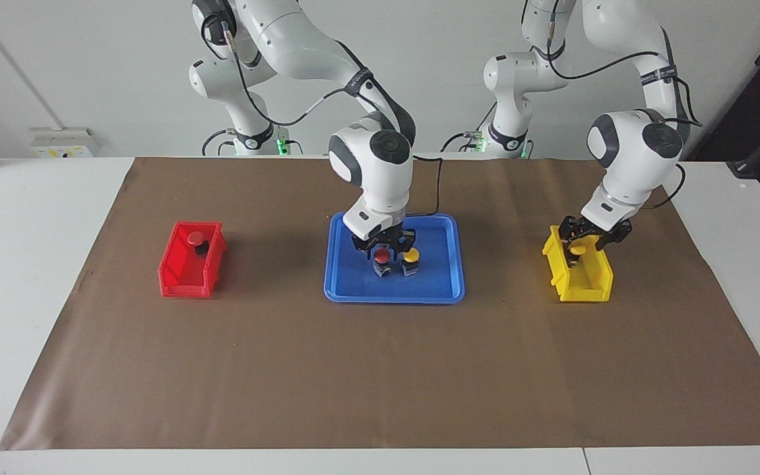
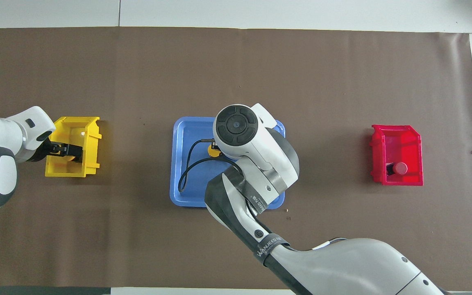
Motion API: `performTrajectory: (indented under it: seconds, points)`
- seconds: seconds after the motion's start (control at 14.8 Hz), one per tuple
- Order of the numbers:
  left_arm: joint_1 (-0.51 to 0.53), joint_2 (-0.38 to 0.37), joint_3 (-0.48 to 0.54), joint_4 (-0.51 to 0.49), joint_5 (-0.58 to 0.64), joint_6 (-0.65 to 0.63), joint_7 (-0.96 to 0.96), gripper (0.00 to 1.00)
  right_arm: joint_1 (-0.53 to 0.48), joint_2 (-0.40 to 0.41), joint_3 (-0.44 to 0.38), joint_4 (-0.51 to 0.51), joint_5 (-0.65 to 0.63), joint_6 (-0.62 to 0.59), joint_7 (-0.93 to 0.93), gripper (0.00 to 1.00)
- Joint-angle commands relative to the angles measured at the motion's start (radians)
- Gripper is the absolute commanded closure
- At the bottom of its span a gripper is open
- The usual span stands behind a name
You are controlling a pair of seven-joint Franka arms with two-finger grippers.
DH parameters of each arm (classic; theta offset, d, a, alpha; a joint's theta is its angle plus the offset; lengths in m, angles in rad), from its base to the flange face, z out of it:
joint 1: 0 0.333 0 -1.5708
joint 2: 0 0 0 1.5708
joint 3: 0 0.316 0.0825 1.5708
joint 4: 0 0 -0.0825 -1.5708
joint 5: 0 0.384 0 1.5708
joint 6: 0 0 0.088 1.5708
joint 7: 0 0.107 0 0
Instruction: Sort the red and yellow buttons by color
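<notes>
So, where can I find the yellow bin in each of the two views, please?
Facing view: the yellow bin sits at the picture's right, under the left gripper.
Overhead view: the same bin sits at the picture's left.
Shared landmark: the blue tray, mid-table in both, beside the bin.

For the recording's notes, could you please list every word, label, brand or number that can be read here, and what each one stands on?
"WANJEEDA", as far as it reads: white letters on the black strap around the right arm, overhead view.
Too small to read: white print on a second strap higher on that arm, and on the left arm's strap, facing view.
No readable text on the blue tray, red bin or yellow bin.
</notes>
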Motion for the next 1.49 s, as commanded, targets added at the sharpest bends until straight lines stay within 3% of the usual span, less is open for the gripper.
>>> performTrajectory:
  seconds: [0.0, 0.27, 0.41, 0.54, 0.68, 0.88, 1.01, 1.15, 1.42]
  points:
    - [0.011, 0.012, -0.007, 0.076, 0.024, -0.048, 0.006, 0.00, -0.008, -0.028, 0.004, -0.026, -0.006, 0.009, 0.000, 0.73]
    - [0.005, -0.006, -0.007, 0.202, 0.024, -0.201, 0.002, 0.00, -0.103, -0.069, -0.002, 0.083, -0.008, -0.150, -0.108, 0.76]
    - [-0.016, 0.009, -0.016, 0.296, 0.019, -0.281, -0.056, 0.00, -0.240, -0.176, -0.001, 0.051, 0.004, -0.236, -0.315, 0.76]
    - [-0.137, 0.012, -0.020, 0.298, 0.019, -0.260, -0.264, 0.00, -0.363, -0.248, -0.001, 0.013, 0.009, -0.316, -0.496, 0.76]
    - [-0.204, 0.014, -0.023, 0.296, 0.011, -0.250, -0.346, 0.00, -0.487, -0.299, -0.001, -0.039, 0.009, -0.350, -0.677, 0.76]
    - [-0.405, 0.104, -0.022, 0.305, 0.013, -0.133, -0.672, 0.00, -0.626, -0.325, -0.001, -0.111, 0.009, -0.303, -0.875, 0.75]
    - [-0.511, 0.170, -0.020, 0.321, 0.017, -0.081, -0.825, 0.00, -0.678, -0.362, -0.001, -0.217, 0.009, -0.213, -0.943, 0.74]
    - [-0.589, 0.233, -0.020, 0.369, 0.020, -0.065, -0.921, 0.00, -0.710, -0.402, -0.001, -0.342, 0.011, -0.082, -0.980, 0.74]
    - [-0.680, 0.318, -0.019, 0.428, 0.024, -0.075, -1.022, 0.00, -0.741, -0.439, -0.002, -0.449, 0.031, 0.001, -1.025, 0.74]
